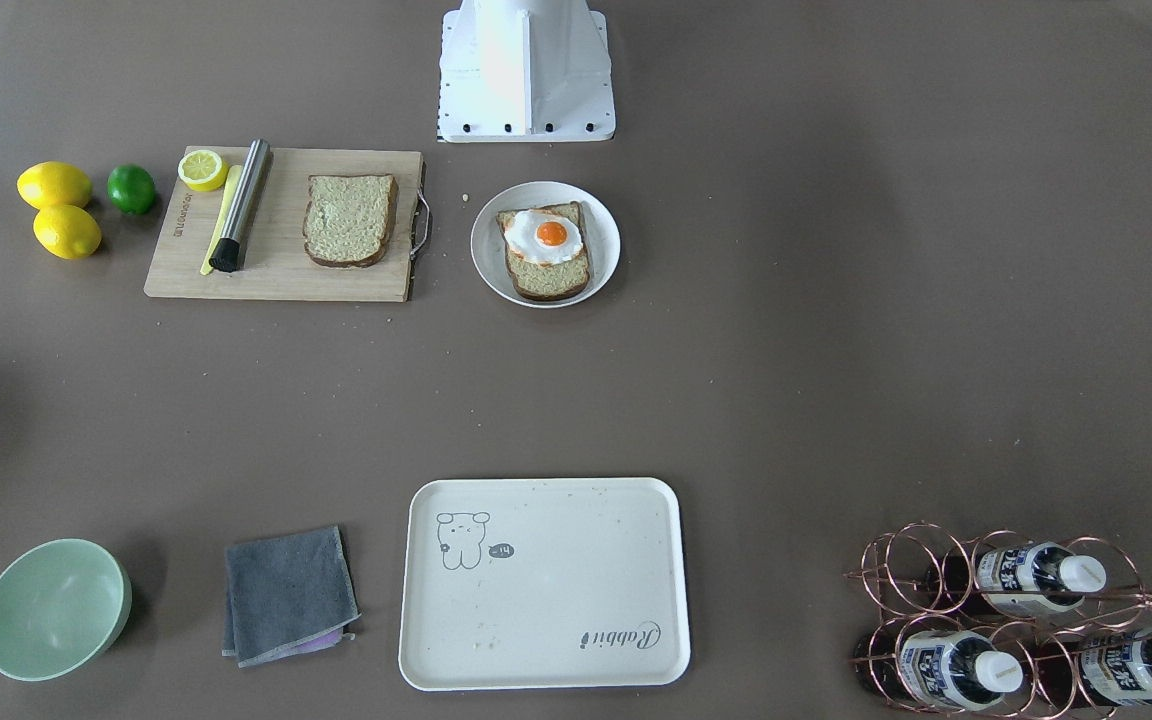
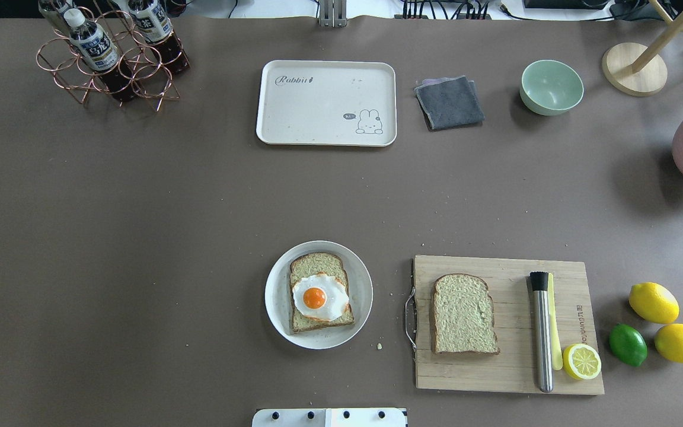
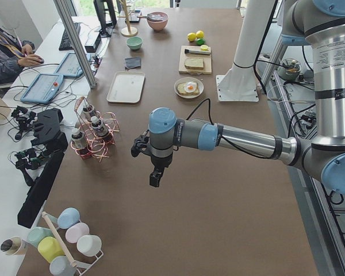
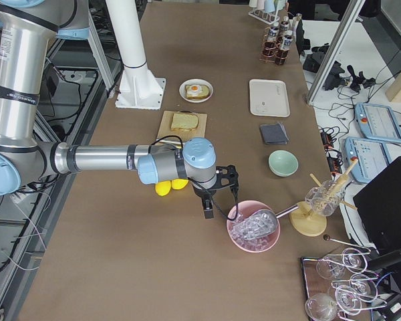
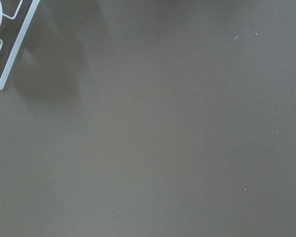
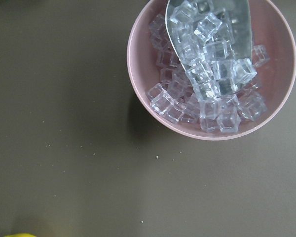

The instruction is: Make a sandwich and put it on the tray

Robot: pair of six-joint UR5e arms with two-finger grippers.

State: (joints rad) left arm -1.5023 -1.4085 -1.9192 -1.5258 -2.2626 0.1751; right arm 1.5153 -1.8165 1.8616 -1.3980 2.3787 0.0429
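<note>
Exterior left view first: the left gripper (image 3: pixel 154 179) hangs fingers-down over the bare brown table (image 3: pixel 218 230) and touches nothing. From this side I cannot tell whether its jaws stand apart or together. Its wrist view shows only tabletop, with a white wire frame (image 5: pixel 17 49) in the 10 o'clock corner. From this gripper the copper wire bottle rack (image 3: pixel 92 135) stands near at 10 o'clock. The round white plate (image 3: pixel 198 92) lies well apart at 1 o'clock, and the large cream-white rectangular tray (image 3: pixel 126 87) lies well apart at 11 o'clock.

Seen from the exterior right, the right gripper (image 4: pixel 208 209) also points down over the table with nothing between its fingers. Here too I cannot tell how its jaws are set. The round pink bowl of clear ice cubes (image 4: pixel 254 227) sits just beside it at 4 o'clock, with a metal scoop (image 6: pixel 212 29) resting in the ice. Two yellow lemons (image 4: pixel 163 188) lie near at 10 o'clock. The wooden cutting board (image 4: pixel 168 128), the plate and the tray lie well apart at 11, 12 and 1 o'clock.

On the overhead exterior view the sandwich is in parts. One square brown-crusted bread slice (image 2: pixel 316 264) lies on the plate, with the white fried egg with orange yolk (image 2: pixel 319 298) on top of it. The second bread slice (image 2: pixel 465 314) lies flat on the cutting board, at 3 o'clock from the plate. The tray sits at 12 o'clock from the plate, well apart.
</note>
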